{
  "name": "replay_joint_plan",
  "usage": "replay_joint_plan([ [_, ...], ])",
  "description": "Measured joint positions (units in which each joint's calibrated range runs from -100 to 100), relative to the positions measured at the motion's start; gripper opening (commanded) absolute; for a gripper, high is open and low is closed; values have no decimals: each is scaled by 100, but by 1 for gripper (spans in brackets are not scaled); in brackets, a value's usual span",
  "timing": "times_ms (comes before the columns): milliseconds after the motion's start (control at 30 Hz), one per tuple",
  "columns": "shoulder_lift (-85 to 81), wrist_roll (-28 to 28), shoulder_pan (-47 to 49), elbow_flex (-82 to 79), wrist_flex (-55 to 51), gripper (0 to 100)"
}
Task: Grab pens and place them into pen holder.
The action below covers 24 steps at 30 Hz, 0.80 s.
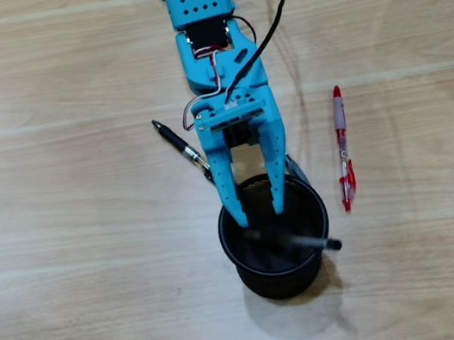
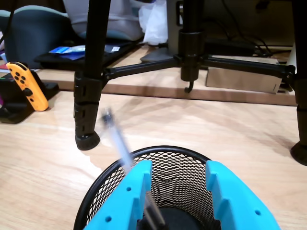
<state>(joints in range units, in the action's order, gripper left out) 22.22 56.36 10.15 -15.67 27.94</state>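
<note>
So the blue arm (image 1: pixel 201 17) comes down from the top of the overhead view, stretched out low, with the gripper (image 1: pixel 256 213) right over the holder (image 1: pixel 240 259). The jaws are spread wide and aren't gripping anything. A blurry pen (image 1: pixel 296 241) lies slanted across the cup's mouth, its tip poking past the right rim; in the wrist view the same pen (image 2: pixel 117 143) is a smear leaning up out of the mesh on the left. A black pen (image 1: pixel 178 146) sits on the table just left of the fingers, partly under them. The red pen (image 1: pixel 343 150) lies on the right, well apart from the cup.
</note>
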Motion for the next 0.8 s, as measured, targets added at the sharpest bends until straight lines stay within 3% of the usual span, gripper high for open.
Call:
replay_joint_plan([
  [167,-51,0,9,0,-17,1],
  [400,-1170,-436,9,-328,-571,2],
  [800,-3969,-1112,-90,-1411,-4481,2],
])
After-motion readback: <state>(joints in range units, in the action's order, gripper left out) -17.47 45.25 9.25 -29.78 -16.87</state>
